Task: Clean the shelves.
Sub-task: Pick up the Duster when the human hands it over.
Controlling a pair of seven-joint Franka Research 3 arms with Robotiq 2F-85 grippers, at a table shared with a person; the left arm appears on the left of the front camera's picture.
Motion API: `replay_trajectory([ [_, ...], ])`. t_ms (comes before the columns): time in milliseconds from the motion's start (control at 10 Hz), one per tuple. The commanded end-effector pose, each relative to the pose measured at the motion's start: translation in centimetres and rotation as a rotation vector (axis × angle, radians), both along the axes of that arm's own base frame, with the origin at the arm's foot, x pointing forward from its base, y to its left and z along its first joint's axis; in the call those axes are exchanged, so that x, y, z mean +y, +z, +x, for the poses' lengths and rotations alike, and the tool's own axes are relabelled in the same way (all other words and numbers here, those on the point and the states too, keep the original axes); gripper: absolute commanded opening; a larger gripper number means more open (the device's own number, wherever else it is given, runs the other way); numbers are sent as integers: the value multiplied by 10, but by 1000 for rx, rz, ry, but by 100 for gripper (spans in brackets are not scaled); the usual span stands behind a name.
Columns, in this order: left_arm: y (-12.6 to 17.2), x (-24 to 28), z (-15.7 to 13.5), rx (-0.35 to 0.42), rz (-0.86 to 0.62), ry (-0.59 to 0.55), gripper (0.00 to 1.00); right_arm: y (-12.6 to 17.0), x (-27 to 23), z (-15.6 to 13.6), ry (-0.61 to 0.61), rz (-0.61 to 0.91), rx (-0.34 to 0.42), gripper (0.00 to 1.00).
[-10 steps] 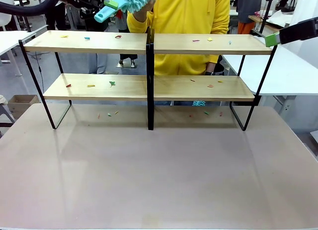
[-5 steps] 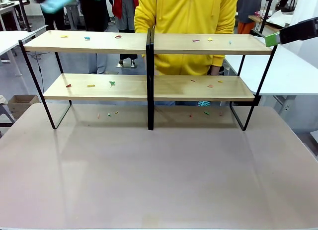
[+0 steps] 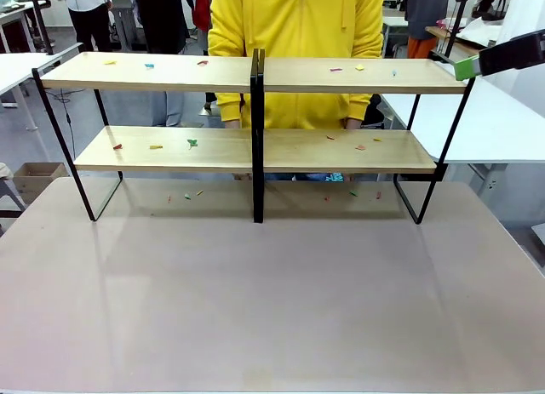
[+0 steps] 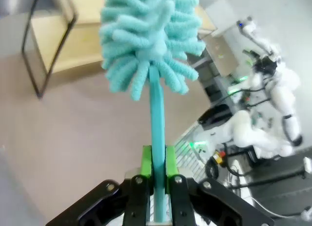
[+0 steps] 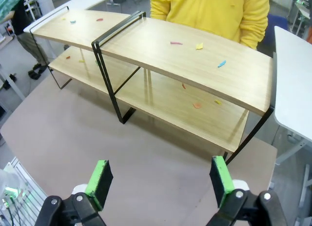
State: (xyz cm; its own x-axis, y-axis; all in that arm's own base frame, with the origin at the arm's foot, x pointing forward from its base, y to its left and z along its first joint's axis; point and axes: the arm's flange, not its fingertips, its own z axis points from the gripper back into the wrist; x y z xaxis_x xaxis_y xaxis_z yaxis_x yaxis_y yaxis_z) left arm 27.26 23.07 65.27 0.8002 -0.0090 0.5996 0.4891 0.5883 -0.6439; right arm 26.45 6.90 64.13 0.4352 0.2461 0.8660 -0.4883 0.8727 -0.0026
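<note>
Two green pads of the left gripper are pinching the thin handle of a teal duster. The jaws are standing narrow on it, and the fluffy head is pointing away from the wrist. Past that head an end of the shelves is showing, clear of the duster.

The right gripper is hanging with its jaws spread wide and nothing between them. It is looking down on the shelves from their near right side. From the front it is reaching in beside the right end of their top board.

The table is lying bare in front of the shelves. The shelves are standing across its far part as two racks side by side, their black frames meeting in the middle. Each is carrying two wooden boards.

Small coloured scraps are lying scattered on both tiers, and a few more on the table beneath the shelves.

A person in a yellow hoodie is standing just behind the shelves, near their middle.
</note>
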Motion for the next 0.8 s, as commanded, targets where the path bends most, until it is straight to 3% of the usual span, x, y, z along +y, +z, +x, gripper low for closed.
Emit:
replay_trajectory([
  [0,-26,26,-41,-4,-9,132,0,0,-1,0,0,5,0,100],
  [100,-33,40,-59,0,-40,232,0,0,-1,0,0,5,0,100],
  [200,-35,40,-61,-24,-88,259,0,0,-1,0,0,5,0,100],
  [300,-33,47,-54,18,-24,150,0,0,-1,0,0,5,0,100],
  [700,-33,47,-54,18,-24,150,0,0,-1,0,0,5,0,100],
])
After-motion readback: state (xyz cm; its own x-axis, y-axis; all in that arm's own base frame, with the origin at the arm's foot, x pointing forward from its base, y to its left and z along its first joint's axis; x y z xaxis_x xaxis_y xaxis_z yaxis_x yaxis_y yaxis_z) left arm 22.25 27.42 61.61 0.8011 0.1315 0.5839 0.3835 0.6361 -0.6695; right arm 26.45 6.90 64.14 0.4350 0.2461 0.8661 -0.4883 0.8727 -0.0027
